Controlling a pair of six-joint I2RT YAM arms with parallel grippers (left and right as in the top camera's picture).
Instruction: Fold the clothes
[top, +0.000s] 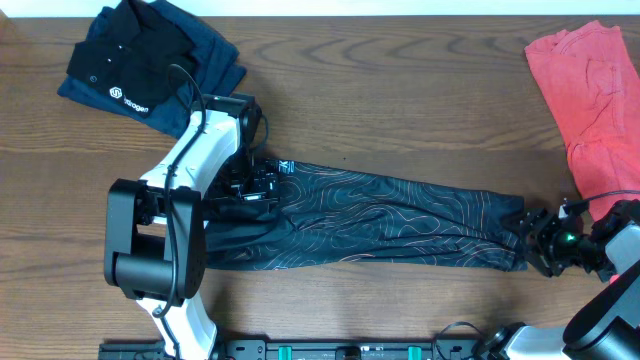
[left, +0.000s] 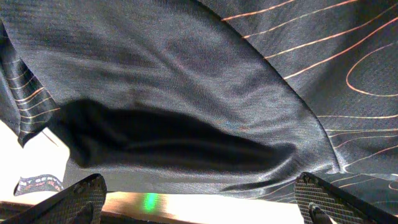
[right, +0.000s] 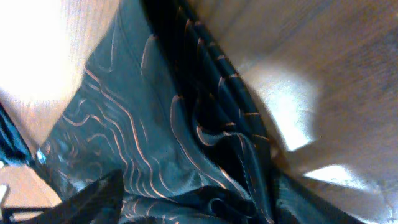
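Jersey (top: 400, 225) lies stretched overhead; left wrist shows left gripper (left: 199, 190) released, right gripper (top: 532, 240) unclear

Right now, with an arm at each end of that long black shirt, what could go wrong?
The jersey is bunched where the right jaws sit, so they may catch only some layers. The wide-open left jaws could miss the loose fold. The red garment nearby might snag.

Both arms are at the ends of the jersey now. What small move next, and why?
Probably close the right gripper on the right end of the jersey first. The jersey lies in a long strip, the right gripper sits at that end over bunched fabric, and the left gripper hangs open over the left end, holding nothing.
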